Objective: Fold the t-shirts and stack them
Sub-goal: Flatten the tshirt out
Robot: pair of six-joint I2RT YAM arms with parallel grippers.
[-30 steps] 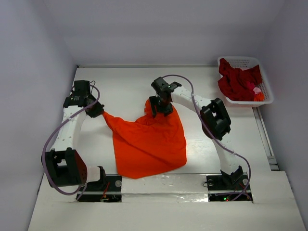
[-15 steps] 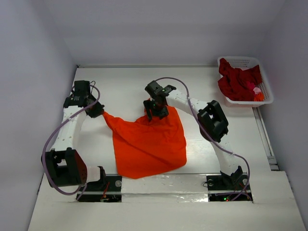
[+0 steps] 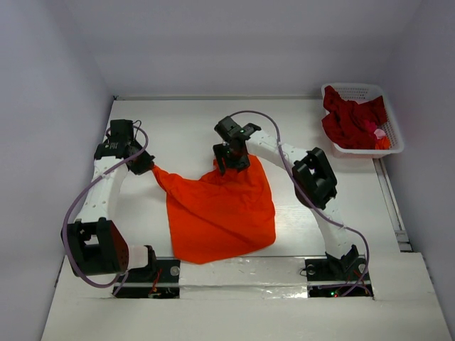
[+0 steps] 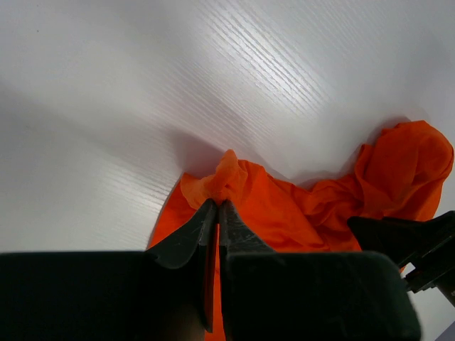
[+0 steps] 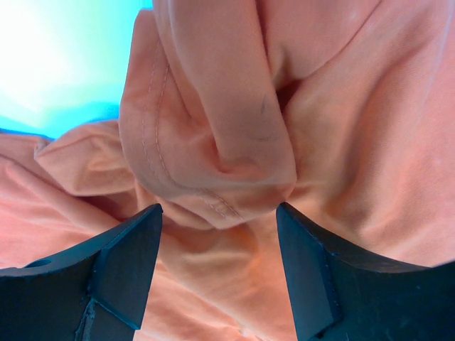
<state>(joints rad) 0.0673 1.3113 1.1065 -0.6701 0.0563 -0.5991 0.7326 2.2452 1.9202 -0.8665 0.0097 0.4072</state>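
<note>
No legible writing in any view

We can read no word, brand, number or sign here: the orange t-shirt (image 3: 220, 206), the dark red t-shirt (image 3: 352, 121) and the white lattice basket (image 3: 353, 90) show only plain surfaces to us.

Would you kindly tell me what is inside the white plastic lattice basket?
A crumpled dark red cloth t-shirt fills the white plastic lattice basket, with small pink and orange bits at its right edge. Anything beneath is covered.
</note>
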